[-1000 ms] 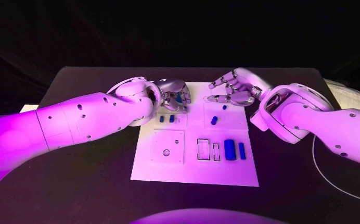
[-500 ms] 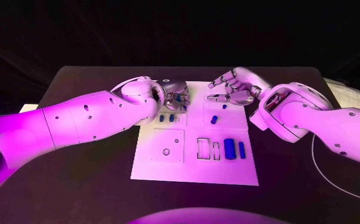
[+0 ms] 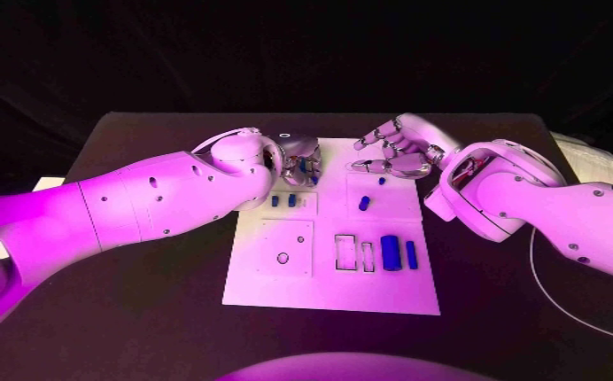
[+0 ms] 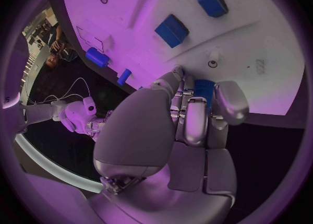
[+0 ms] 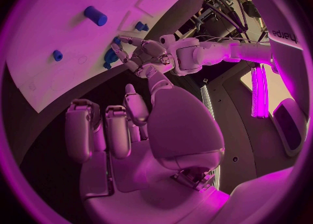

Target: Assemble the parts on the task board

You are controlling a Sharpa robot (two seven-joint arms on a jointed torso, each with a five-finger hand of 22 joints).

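Observation:
The white task board [image 3: 332, 261] lies mid-table. My left hand [image 3: 299, 162] hovers over its far left corner, fingers curled down. In the left wrist view the left hand [image 4: 185, 125] pinches a small blue part [image 4: 204, 88] between its fingertips just above the board [image 4: 261, 41]. My right hand [image 3: 396, 156] hangs over the far right corner, fingers apart and holding nothing. Two small blue parts [image 3: 283, 201] lie just in front of the left hand. A blue peg [image 3: 363, 204] stands in the right half, and a smaller blue part [image 3: 381, 180] sits close to the right hand.
A wide blue block [image 3: 391, 251] and a narrow one [image 3: 411, 254] lie beside two rectangular slots [image 3: 347, 252] in the near right panel. The near left panel [image 3: 288, 248] has small round holes. Black table [image 3: 153, 292] surrounds the board.
My left arm has rolled and the left hand has shifted a little toward the board's far edge, its fingers drawn closer together. The right hand has stayed put.

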